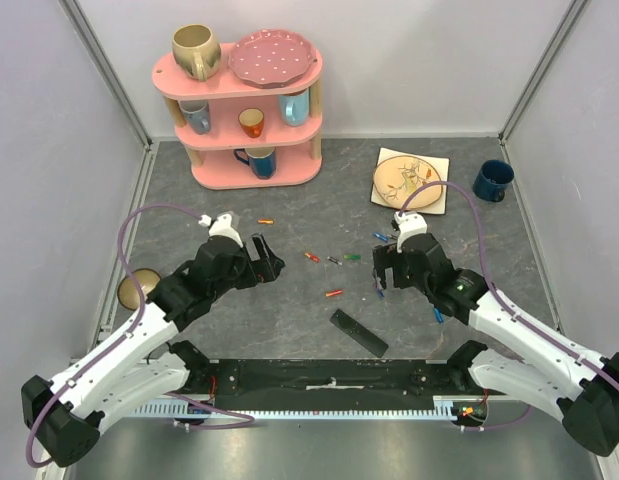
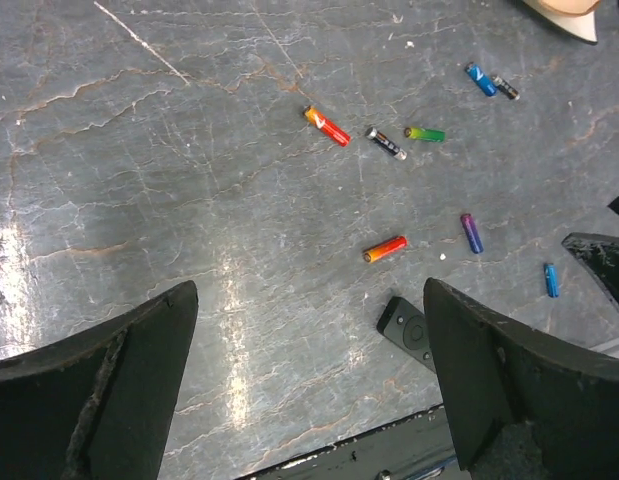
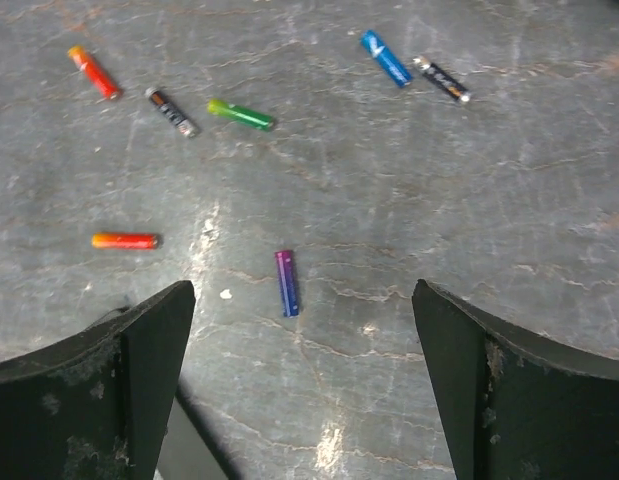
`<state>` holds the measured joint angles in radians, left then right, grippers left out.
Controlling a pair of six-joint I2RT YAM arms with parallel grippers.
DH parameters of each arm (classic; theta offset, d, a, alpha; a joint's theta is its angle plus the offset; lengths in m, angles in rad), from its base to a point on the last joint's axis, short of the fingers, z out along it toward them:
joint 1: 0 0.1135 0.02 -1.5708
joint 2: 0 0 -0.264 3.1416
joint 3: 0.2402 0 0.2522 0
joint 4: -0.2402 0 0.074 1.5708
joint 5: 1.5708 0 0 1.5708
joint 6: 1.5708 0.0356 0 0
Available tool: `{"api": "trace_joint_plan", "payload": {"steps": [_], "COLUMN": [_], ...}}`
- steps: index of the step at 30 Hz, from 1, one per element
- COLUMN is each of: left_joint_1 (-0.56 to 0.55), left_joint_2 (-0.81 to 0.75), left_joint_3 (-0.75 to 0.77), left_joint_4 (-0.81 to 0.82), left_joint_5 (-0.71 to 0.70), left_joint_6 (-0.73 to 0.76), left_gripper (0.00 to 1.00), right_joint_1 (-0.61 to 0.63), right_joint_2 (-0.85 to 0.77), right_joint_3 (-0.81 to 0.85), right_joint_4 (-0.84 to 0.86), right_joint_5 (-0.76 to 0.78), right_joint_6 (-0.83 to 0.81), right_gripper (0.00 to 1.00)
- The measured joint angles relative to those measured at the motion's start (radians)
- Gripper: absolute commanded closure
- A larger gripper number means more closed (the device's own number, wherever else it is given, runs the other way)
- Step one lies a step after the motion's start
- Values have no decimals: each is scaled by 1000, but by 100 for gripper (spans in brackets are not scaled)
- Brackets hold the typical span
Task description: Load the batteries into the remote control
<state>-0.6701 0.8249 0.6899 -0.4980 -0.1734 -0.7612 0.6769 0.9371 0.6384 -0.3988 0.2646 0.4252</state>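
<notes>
The remote control (image 1: 359, 332) is a slim black bar lying flat near the table's front, between the two arms; its button end (image 2: 409, 330) shows beside my left gripper's right finger. Several batteries lie loose beyond it: an orange-red one (image 1: 333, 293) (image 2: 385, 248) (image 3: 126, 240), a red one (image 2: 327, 126), a dark one (image 2: 386, 143), a green one (image 2: 425, 134) and a purple one (image 3: 287, 283). My left gripper (image 1: 267, 258) (image 2: 309, 295) hangs open over bare table, left of the batteries. My right gripper (image 1: 381, 265) (image 3: 301, 295) is open just short of the purple battery.
A pink shelf (image 1: 237, 100) with mugs and a plate stands at the back left. A decorated plate (image 1: 411, 180) and a blue cup (image 1: 492, 180) sit at the back right. A bowl (image 1: 137, 288) lies by the left wall. One orange battery (image 1: 266, 221) lies apart near the shelf.
</notes>
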Motion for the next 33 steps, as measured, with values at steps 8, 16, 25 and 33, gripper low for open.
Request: {"api": "trace_joint_plan", "payload": {"steps": [8,16,25,33], "left_joint_1": [0,0,0,0], "left_joint_2": [-110,-167,-280,-298], "left_joint_3": [-57,-124,-207,-240], "left_joint_4": [59,132,203,241], "left_joint_5": [45,110,170,202], "left_joint_6": [20,55,58,57], "left_gripper": [3,9,13,13], "right_joint_1": [18,325,408,444], "right_joint_2": [11,189,332,343], "right_joint_3": [34,120,110,41], "right_joint_4": [-29,-121,-171,-127], "right_joint_5": [-134,-122,-102,-111], "right_joint_6": [-47,-86,-30,26], "right_gripper": [3,6,17,19]}}
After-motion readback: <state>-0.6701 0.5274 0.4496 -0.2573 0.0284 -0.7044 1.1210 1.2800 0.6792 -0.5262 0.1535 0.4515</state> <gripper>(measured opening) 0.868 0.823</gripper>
